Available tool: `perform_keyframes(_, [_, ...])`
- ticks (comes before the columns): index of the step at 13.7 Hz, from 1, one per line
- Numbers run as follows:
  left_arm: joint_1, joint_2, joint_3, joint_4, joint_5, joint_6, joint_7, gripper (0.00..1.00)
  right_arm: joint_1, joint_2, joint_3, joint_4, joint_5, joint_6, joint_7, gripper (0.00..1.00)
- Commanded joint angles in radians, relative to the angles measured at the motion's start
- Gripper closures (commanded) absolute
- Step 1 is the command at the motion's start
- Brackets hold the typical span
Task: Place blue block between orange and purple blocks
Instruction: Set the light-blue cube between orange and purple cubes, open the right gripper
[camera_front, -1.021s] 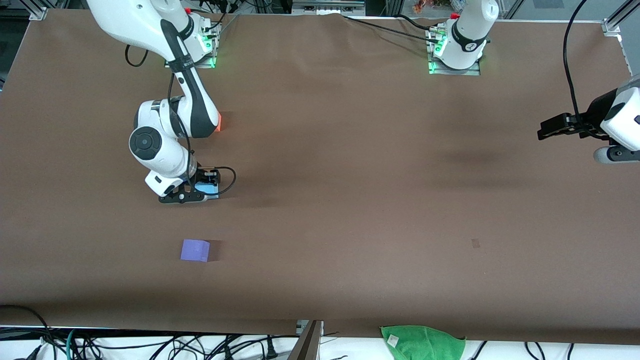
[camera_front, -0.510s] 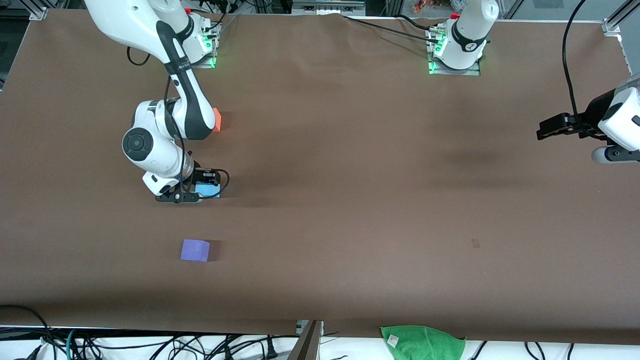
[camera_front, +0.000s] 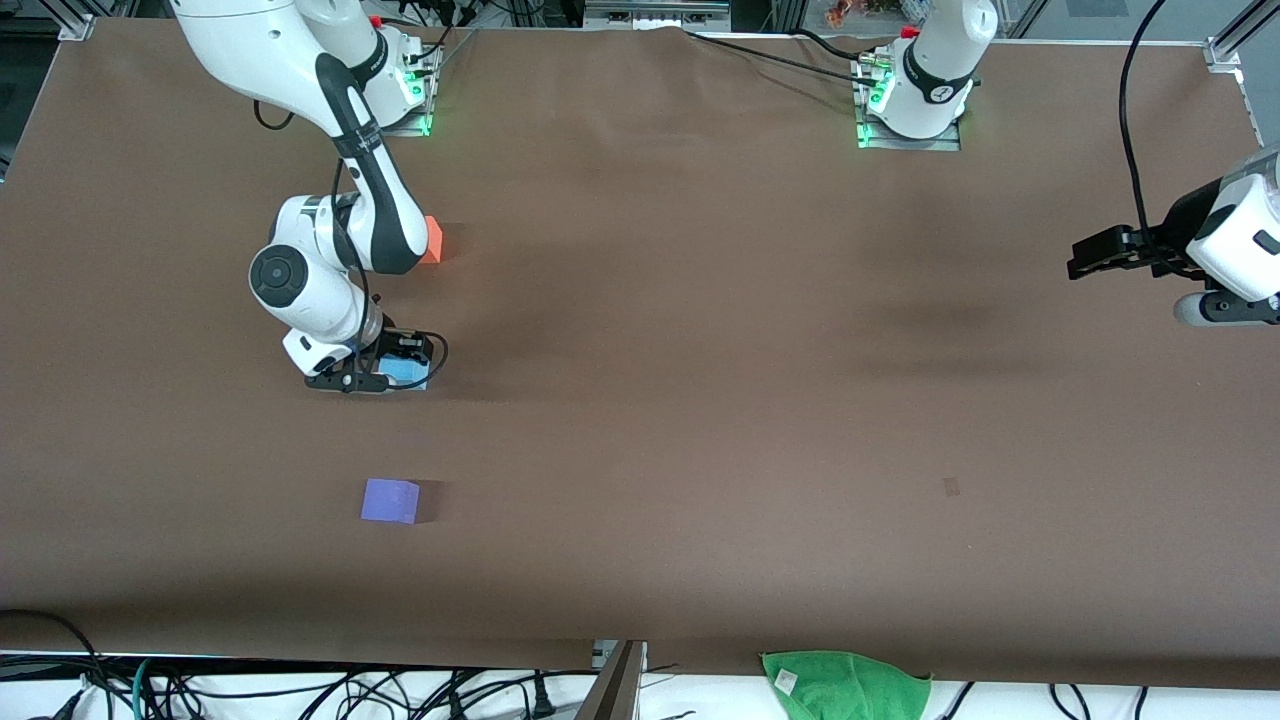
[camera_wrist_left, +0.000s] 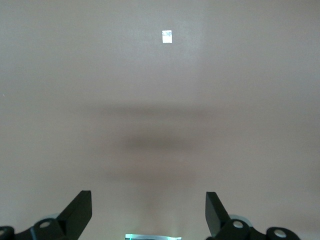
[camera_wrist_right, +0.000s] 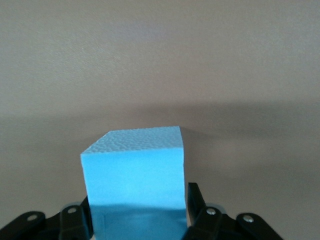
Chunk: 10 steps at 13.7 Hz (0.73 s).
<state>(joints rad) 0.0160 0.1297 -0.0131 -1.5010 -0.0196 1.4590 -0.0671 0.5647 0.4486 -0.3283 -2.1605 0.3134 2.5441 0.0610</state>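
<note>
Your right pincer (camera_front: 400, 374) brackets the matte sky-blue cube (camera_front: 408, 373), grip uncertain, between orange-red cube (camera_front: 432, 240) and violet cube (camera_front: 390, 500); left pincer (camera_front: 1090, 262) waits open.

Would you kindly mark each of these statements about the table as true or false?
1. The right gripper is at the blue block. True.
2. The purple block lies nearer the front camera than the blue block. True.
3. The orange block is stacked on the purple block. False: both sit on the table, well apart, with the blue block between them.
4. The left gripper holds a block. False: it is open and empty, waiting over the left arm's end of the table.
</note>
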Motion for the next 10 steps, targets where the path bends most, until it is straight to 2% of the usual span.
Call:
perform_keyframes(1, [0.005, 0.018, 0.004, 0.031, 0.009, -0.003, 0.018, 0.0, -0.002, -0.048, 0.005, -0.035, 0.026, 0.01, -0.018, 0.15])
perform_keyframes(3, [0.007, 0.018, 0.004, 0.031, 0.009, -0.003, 0.015, 0.0, -0.002, -0.067, 0.005, -0.029, 0.026, -0.002, -0.018, 0.02])
perform_keyframes(7, [-0.004, 0.018, 0.002, 0.031, 0.01, -0.003, 0.01, 0.0, -0.003, -0.087, -0.015, 0.048, 0.026, -0.142, -0.027, 0.01])
perform_keyframes(10, [0.001, 0.018, 0.002, 0.031, 0.009, -0.003, 0.012, 0.0, -0.008, -0.084, -0.029, 0.066, 0.024, -0.148, -0.071, 0.01])
